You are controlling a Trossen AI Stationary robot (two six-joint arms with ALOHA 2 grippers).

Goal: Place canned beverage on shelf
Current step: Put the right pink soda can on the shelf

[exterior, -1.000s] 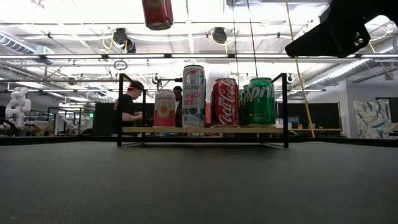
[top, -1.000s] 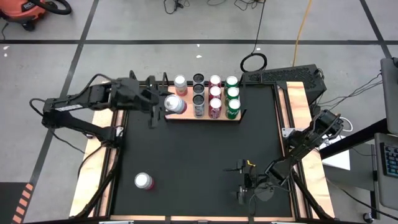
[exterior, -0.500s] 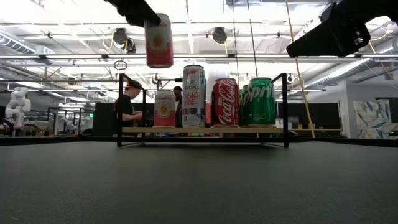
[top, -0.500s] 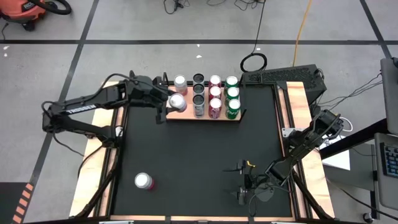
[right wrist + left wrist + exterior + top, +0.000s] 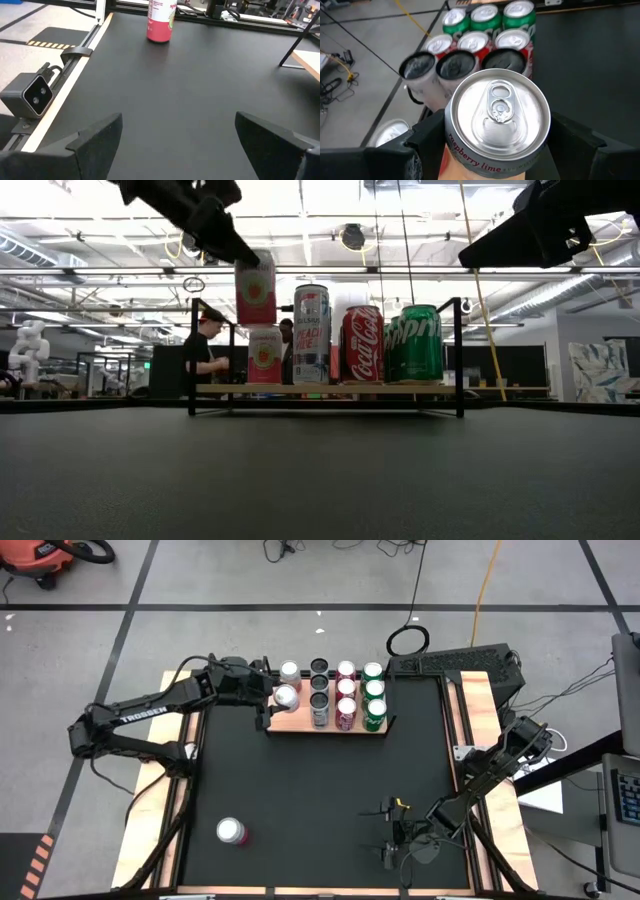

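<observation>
The held can (image 5: 496,120) was a slim pink one with a silver top and pull tab, and the words "raspberry lime" ran under its rim. It stood upright in the air over the left end of the shelf (image 5: 330,727), above the near spot of the leftmost column, with a matching pink can (image 5: 264,355) standing on the board behind and below it in the low view.

The shelf was a flat light-brown wooden board with black brackets at its ends, set at the far side of the black tabletop (image 5: 320,800). It carried rows of upright cans: green ones (image 5: 373,690) on the right, red ones (image 5: 346,712) next to them, then dark-topped ones (image 5: 319,682), and silver-topped ones in the left column. From the low view a tall white can (image 5: 311,335), a red Coca-Cola can (image 5: 362,344) and a green Sprite can (image 5: 420,343) faced forward.

The left end effector (image 5: 268,706) gripped the pink can by its sides, its fingers (image 5: 425,137) spread to the can's width.

The right end effector (image 5: 390,828) waited near the right front of the tabletop, its fingers wide apart and holding nothing. Another pink can (image 5: 231,831) stood alone on the tabletop at the near left.
</observation>
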